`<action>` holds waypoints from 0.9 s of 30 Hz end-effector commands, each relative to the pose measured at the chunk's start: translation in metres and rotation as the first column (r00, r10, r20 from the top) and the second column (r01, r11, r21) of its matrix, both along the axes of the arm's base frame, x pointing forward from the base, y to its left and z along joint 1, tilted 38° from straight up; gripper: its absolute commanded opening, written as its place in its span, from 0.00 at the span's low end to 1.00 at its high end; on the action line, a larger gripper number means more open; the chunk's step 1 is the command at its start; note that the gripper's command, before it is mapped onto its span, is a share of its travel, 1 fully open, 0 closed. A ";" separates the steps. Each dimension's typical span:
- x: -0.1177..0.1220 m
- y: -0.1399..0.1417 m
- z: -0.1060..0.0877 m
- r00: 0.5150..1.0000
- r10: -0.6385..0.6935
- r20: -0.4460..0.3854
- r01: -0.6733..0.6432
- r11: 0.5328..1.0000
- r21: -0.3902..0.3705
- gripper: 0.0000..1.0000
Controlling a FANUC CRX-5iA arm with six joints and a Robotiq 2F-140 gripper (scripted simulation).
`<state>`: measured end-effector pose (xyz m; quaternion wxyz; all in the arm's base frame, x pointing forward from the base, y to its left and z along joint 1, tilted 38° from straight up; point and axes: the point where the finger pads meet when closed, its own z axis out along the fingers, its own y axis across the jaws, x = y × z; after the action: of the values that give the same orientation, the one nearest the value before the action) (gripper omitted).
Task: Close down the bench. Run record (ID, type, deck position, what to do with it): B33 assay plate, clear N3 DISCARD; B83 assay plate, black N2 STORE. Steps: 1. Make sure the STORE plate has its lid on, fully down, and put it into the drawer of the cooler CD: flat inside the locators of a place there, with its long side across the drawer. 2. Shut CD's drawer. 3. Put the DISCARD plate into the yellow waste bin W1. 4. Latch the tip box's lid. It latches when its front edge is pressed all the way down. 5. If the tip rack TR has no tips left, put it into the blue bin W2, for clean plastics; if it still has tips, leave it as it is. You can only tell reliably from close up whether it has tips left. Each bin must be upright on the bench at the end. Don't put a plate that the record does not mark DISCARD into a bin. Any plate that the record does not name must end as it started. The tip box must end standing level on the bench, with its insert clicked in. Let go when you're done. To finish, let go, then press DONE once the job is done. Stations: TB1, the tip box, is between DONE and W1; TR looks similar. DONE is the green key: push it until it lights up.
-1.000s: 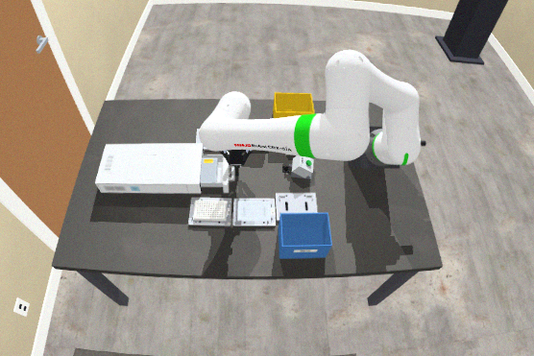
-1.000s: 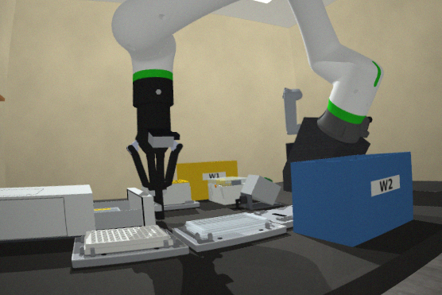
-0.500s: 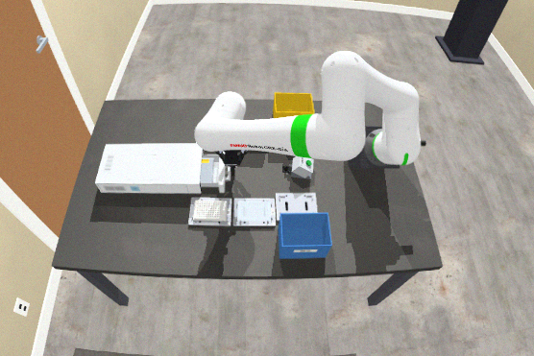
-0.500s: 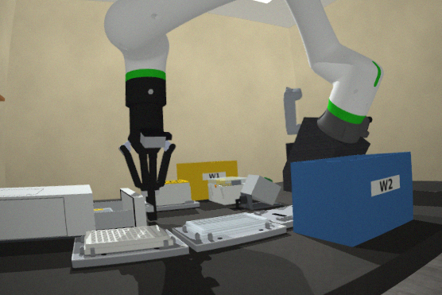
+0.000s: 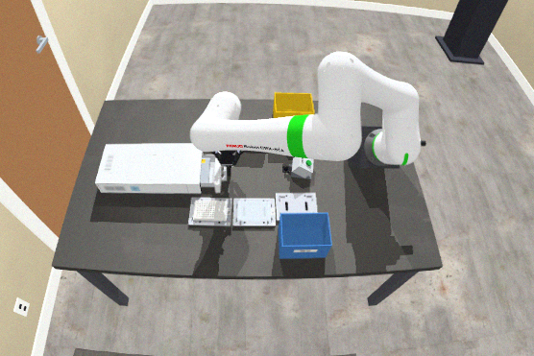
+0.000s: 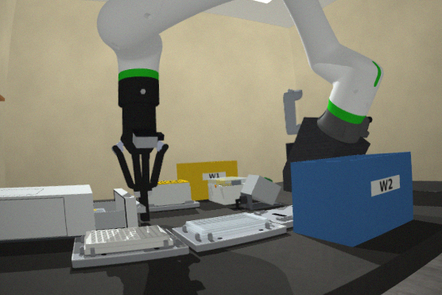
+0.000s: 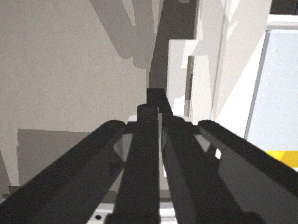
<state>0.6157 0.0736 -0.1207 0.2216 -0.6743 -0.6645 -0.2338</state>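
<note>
Hanging vertically at left of centre in the exterior view, the gripper (image 6: 143, 205) points straight down with its fingers drawn together to their narrowest and nothing between them. Its tips reach down just beside the front panel of the cooler's drawer (image 6: 126, 208), which stands out a short way from the white cooler body (image 6: 44, 209); whether the tips touch the panel cannot be told. In the wrist view the dark fingers run side by side up the middle of the frame, with the white drawer panel (image 7: 180, 75) above them and a grey surface at left.

In the top view the cooler (image 5: 149, 168) lies at centre left of the dark bench (image 5: 144, 252), and the drawer (image 5: 211, 177) protrudes from its right end, partly under the white forearm (image 5: 250, 132).

Along the lower middle of the bench stand three deck plates. The left one carries a white plate with a grid of wells (image 5: 209, 210); the middle one carries a clear lidded plate (image 5: 254, 211); the right one (image 5: 297, 201) shows only its locators and slots. The blue bin W2 (image 5: 304, 235) stands upright just below the right deck plate.

The yellow bin W1 (image 5: 293, 105) stands upright at upper centre, partly hidden by the arm. In the exterior view two tip containers show in front of it: one with yellow tips (image 6: 172, 192) at left and one (image 6: 224, 191) at right, beside a tilted grey block (image 6: 260, 189).
</note>
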 end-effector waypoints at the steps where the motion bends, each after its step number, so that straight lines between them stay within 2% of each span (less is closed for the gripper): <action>1: 0.004 -0.001 0.001 1.000 -0.001 0.001 0.001 1.000 -0.001 0.10; 27: 0.034 -0.001 0.001 1.000 -0.001 0.001 0.001 1.000 -0.001 0.10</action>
<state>0.6445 0.0731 -0.1203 0.2216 -0.6743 -0.6645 -0.2338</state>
